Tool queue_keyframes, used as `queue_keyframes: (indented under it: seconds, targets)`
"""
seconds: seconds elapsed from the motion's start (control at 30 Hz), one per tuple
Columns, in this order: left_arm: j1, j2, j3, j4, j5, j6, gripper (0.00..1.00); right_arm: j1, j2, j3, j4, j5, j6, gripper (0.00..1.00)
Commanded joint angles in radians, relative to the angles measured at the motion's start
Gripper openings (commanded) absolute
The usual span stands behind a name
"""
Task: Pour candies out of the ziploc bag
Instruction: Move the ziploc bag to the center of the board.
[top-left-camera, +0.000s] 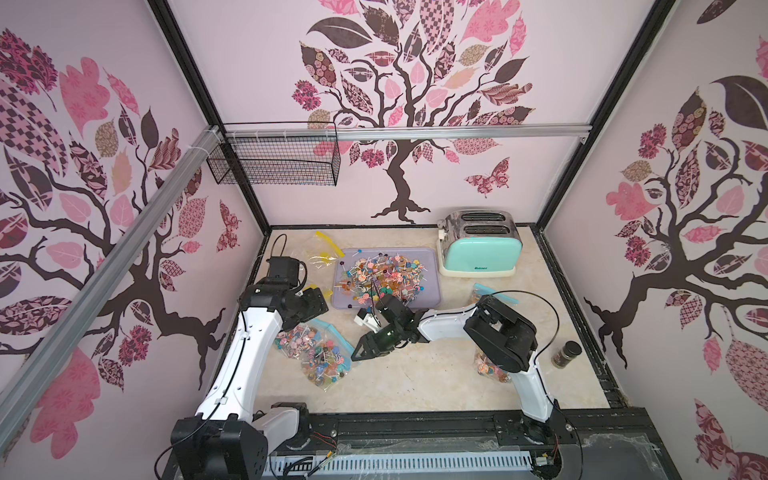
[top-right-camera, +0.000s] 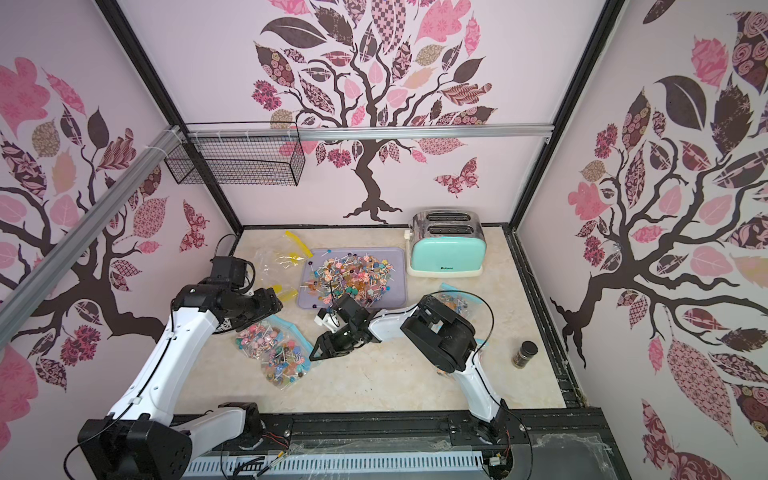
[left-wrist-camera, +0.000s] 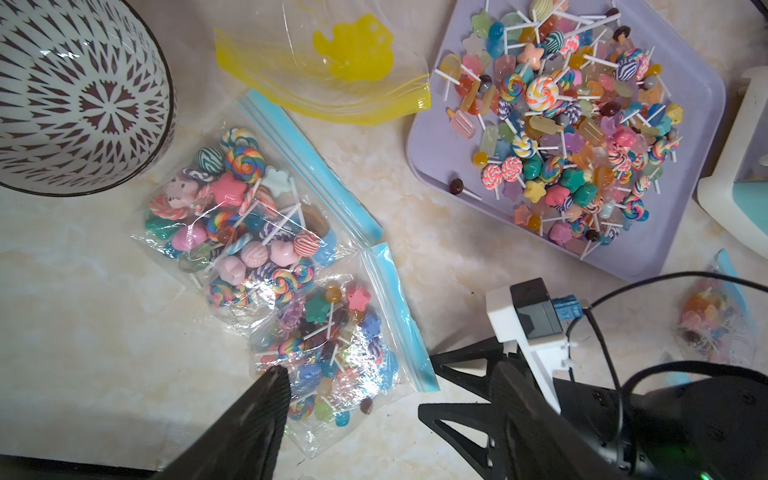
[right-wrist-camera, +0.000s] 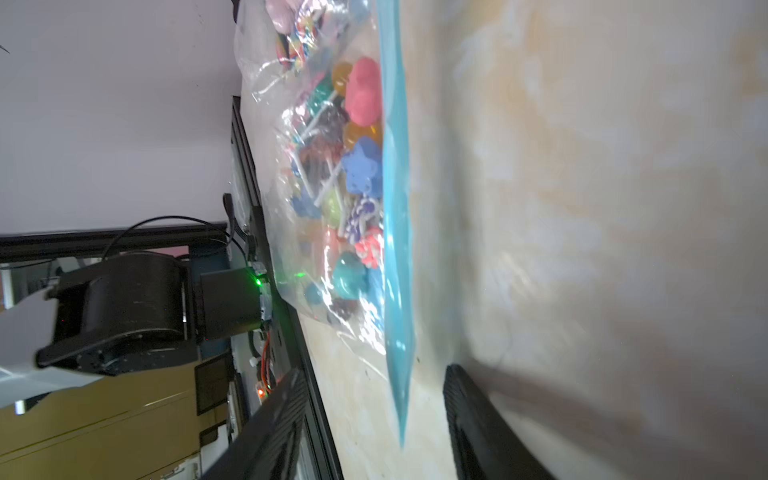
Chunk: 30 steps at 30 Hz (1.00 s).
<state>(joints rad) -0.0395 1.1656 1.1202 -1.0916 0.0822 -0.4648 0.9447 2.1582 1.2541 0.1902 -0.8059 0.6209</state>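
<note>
Nearby — toaster (top-left-camera: 480, 253) | spice jar (top-left-camera: 566, 354) | right arm (top-left-camera: 444, 324) beside tray (top-left-camera: 432, 297) of candies (top-left-camera: 382, 276)

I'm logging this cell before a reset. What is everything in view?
tray: one, lavender, back centre.
candies: many, multi-coloured, heaped on the tray; more in bags.
blue-zip bags: at least three, clear, filled; two overlapping front left, others on the right.
yellow-zip bag: at least one, clear, empty, left of the tray.
bowl: one, white with dark pattern, seen only by the left wrist.
toaster: one, mint green, back right.
jar: one, dark, right edge.
wire basket: one, black, hanging back left.
left claw: one, black, open above the front-left bags.
right claw: one, black, open astride a bag's zip corner.
</note>
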Motion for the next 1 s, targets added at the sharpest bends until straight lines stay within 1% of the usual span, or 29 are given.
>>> queue_keyframes:
  seconds: [0.0, 0.2, 0.3, 0.47, 0.6, 0.73, 0.83, 0.97]
  targets:
    - [-0.003, -0.014, 0.022, -0.007, 0.006, 0.01, 0.8, 0.025, 0.095, 0.048, 0.02, -0.022, 0.073, 0.54]
    - [-0.003, -0.026, 0.024, -0.013, 0.011, 0.018, 0.8, 0.044, 0.181, 0.137, 0.023, -0.047, 0.116, 0.47]
    - [-0.003, -0.027, 0.03, -0.015, 0.013, 0.024, 0.8, 0.046, 0.201, 0.156, 0.022, -0.048, 0.132, 0.35]
    - [-0.002, -0.032, 0.037, -0.023, 0.016, 0.03, 0.81, 0.047, 0.171, 0.121, 0.01, -0.008, 0.129, 0.26]
    - [-0.003, -0.028, 0.046, -0.035, 0.028, 0.043, 0.81, 0.042, 0.108, 0.053, 0.002, 0.055, 0.136, 0.23]
    - [-0.003, -0.018, 0.046, -0.06, 0.063, 0.067, 0.81, 0.025, 0.002, -0.07, -0.002, 0.155, 0.179, 0.18]
    - [-0.006, -0.025, 0.032, -0.062, 0.085, 0.067, 0.81, 0.022, -0.088, -0.197, 0.039, 0.225, 0.223, 0.12]
    - [-0.024, -0.032, 0.006, -0.055, 0.101, 0.061, 0.81, 0.022, -0.174, -0.362, 0.153, 0.251, 0.306, 0.02]
